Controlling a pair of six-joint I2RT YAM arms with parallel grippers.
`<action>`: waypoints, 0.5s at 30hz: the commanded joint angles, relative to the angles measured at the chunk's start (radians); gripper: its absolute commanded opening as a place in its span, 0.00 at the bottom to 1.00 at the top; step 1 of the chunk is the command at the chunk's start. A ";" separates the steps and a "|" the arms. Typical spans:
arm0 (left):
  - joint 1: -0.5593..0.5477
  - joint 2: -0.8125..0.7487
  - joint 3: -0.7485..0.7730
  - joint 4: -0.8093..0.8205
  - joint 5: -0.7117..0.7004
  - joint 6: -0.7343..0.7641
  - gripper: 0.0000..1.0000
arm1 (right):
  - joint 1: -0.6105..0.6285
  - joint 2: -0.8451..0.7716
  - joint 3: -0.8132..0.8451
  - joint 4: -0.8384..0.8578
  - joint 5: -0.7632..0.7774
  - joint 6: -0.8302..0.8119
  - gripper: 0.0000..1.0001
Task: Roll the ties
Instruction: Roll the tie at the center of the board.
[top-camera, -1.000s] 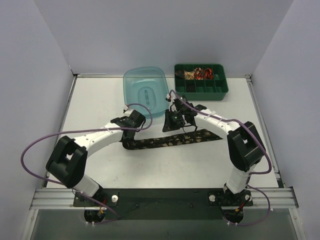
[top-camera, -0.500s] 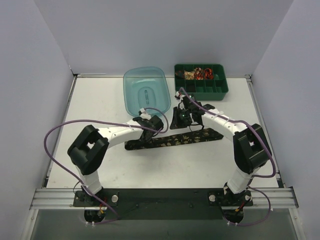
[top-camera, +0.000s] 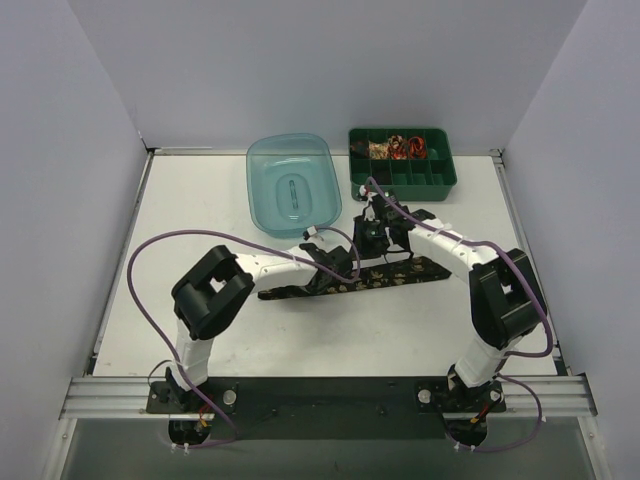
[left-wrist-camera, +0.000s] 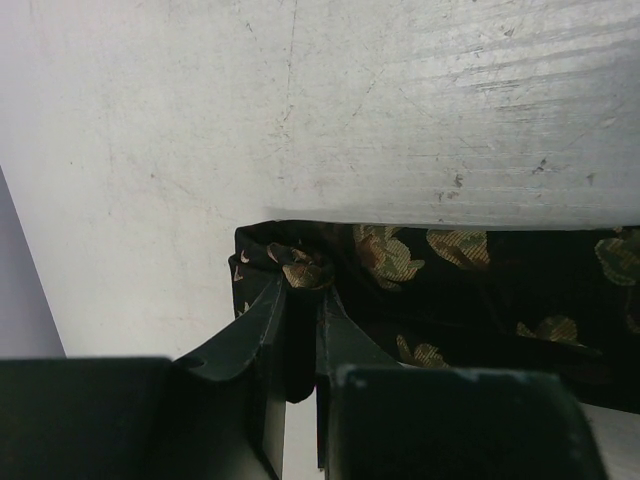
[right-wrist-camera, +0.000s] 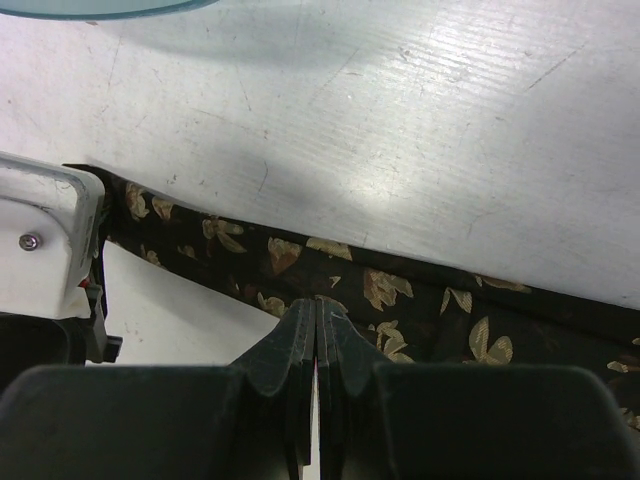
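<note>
On the table, the left gripper pinches the tie by its fold; the right gripper, clenched, hovers above it.

My left arm & right arm match: white links w/ chunky black joint housings, biggest at each elbow. A purple cable loops wide off my left side, approx 9 o'clock in top view; a 2nd purple cable skirts my right elbow at 3 o'clock. My left gripper & right gripper have matte black fingers tapering to thin tips. At 9 o'clock in right wrist view there's a white bracket w/ one screw.
</note>
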 joint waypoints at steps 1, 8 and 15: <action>-0.017 0.020 0.021 0.008 0.000 -0.022 0.00 | -0.001 -0.049 -0.007 -0.009 0.004 0.003 0.00; -0.022 0.008 -0.019 0.126 0.075 -0.006 0.00 | -0.007 -0.038 -0.016 -0.014 0.005 0.005 0.00; -0.023 0.000 -0.055 0.232 0.158 0.010 0.00 | -0.012 -0.038 -0.019 -0.017 0.010 0.002 0.00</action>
